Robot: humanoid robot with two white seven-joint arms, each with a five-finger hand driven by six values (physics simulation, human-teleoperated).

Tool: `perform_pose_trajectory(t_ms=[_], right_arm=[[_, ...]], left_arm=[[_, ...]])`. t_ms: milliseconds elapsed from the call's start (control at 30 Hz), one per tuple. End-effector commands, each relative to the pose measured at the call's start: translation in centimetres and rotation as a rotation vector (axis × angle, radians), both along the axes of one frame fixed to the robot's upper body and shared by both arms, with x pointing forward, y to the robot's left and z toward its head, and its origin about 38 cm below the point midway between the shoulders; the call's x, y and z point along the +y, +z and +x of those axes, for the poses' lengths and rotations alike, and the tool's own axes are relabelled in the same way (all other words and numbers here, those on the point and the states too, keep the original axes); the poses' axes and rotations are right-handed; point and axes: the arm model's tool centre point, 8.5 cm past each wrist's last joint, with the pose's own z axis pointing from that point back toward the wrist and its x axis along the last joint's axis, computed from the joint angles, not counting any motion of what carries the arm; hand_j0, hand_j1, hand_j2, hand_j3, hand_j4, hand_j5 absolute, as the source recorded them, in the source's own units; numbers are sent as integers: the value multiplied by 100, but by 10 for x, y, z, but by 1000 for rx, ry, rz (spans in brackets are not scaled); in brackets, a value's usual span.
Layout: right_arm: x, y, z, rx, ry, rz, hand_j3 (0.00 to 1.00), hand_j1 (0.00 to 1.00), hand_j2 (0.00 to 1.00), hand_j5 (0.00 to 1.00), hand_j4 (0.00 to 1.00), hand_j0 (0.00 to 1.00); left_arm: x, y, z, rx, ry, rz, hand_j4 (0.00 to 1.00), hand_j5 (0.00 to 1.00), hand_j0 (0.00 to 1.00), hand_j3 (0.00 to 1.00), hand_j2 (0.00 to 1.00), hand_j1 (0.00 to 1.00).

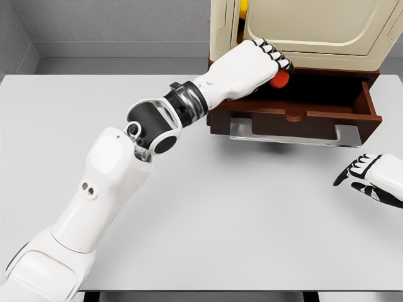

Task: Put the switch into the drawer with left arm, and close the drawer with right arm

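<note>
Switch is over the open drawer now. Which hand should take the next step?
Left. The left hand is already over the open drawer, curled on the switch, so it likely just releases. The right hand hovers open above the table, clear of the drawer.

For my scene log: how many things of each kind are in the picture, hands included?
Robot hands: 2, left hand and right hand
Drawers: 1, open brown drawer
Cabinets: 1, cream cabinet
Red items held in the left hand: 1, switch
Tables: 1, white table
Total: 6
</note>
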Motion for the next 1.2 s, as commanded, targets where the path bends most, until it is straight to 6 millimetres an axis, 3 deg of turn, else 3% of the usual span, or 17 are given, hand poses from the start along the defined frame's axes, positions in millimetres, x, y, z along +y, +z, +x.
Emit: perform_pose_trajectory(t_ms=[0,400,467,533,567,633,767,833,867,933,1000,1067,1100,1133,1167], right_arm=[[0,0,0,2,-1,5,54,54,54,54,54,54],[0,1,0,0,-1,5,54,54,54,54,54,54],[0,0,0,2,-1,5,54,54,54,54,54,54],[0,1,0,1,-2,6,54,54,54,54,54,54],[0,1,0,0,-2,7,54,54,54,54,54,54],[0,1,0,1,-2,7,54,54,54,54,54,54],[0,6,4,-17,0,7,54,54,54,54,54,54],[0,7,4,-18,-1,9,54,54,54,54,54,54],[0,8,5,-21,0,9,54,54,54,54,54,54],[0,8,5,-21,0,9,54,54,54,54,54,54],[0,8,5,-21,0,7,54,54,54,54,54,54],[0,8,5,-23,0,7,54,54,54,54,54,54],[0,8,5,-23,0,7,54,54,54,54,54,54],[0,10,6,-27,1,7,54,54,54,54,54,54],[1,12,8,-36,1,10,54,54,54,54,54,54]], left_arm=[[0,0,0,1,0,-3,69,69,69,69,69,69],[-2,0,-2,-1,-6,0,69,69,69,69,69,69],[-1,0,-2,-3,-6,0,72,72,72,72,72,72],[0,5,-7,-17,-17,-13,81,81,81,81,81,81],[-1,9,-13,-34,-32,-21,81,81,81,81,81,81],[5,23,-32,-87,-67,-47,94,94,94,94,94,94],[47,28,-52,-137,-183,-10,96,96,96,96,96,96],[82,40,-55,-184,-290,-11,96,96,96,96,96,96],[102,46,-50,-179,-255,-48,96,96,96,96,96,96],[170,54,-44,-132,-166,-171,96,96,96,96,96,96],[224,67,-47,-125,-97,-269,97,97,97,97,97,97],[266,66,-54,-111,-31,-368,100,100,100,100,100,100],[297,61,-60,-94,23,-418,100,100,100,100,100,100],[327,45,-67,-66,111,-434,100,100,100,100,100,100],[344,20,-71,-8,175,-437,100,100,100,100,100,100]])
